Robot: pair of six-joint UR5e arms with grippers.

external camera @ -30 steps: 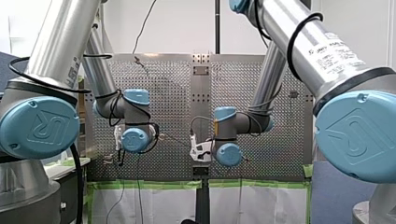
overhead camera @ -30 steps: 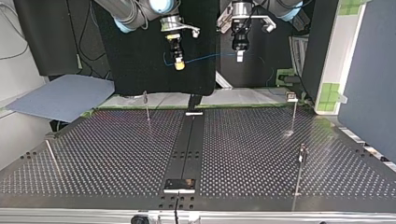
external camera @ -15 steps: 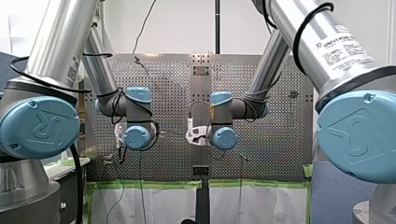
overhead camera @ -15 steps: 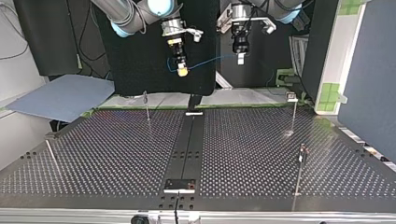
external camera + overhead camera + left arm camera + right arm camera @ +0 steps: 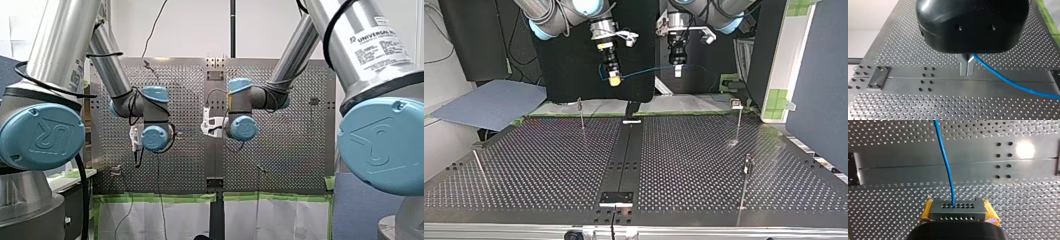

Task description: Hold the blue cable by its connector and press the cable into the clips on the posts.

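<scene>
**Q:** Where is the thin blue cable (image 5: 946, 165), and what holds it?

**A:** Its dark grey perforated connector block (image 5: 957, 211) is clamped between the yellow pads (image 5: 990, 213) of my right gripper (image 5: 958, 214). The free run leads to my left gripper (image 5: 967, 68), whose metal fingers (image 5: 963, 66) are closed, with the cable emerging from between them. In the top view the span hangs in the air between the two grippers, well in front of the upright perforated metal board (image 5: 549, 165) and well apart from the slim metal posts (image 5: 739, 120). Their clips are too small to read.

**Q:** How is the step in hand done well?

**A:** By judgement, this is the carry toward a first post, with no clip engaged yet. Hold the span lightly taut, neither sagging nor straining at the connector. Bring it level in front of the clip, then move both grippers toward the board together. A sideways pull risks twisting the connector in the pads
</scene>
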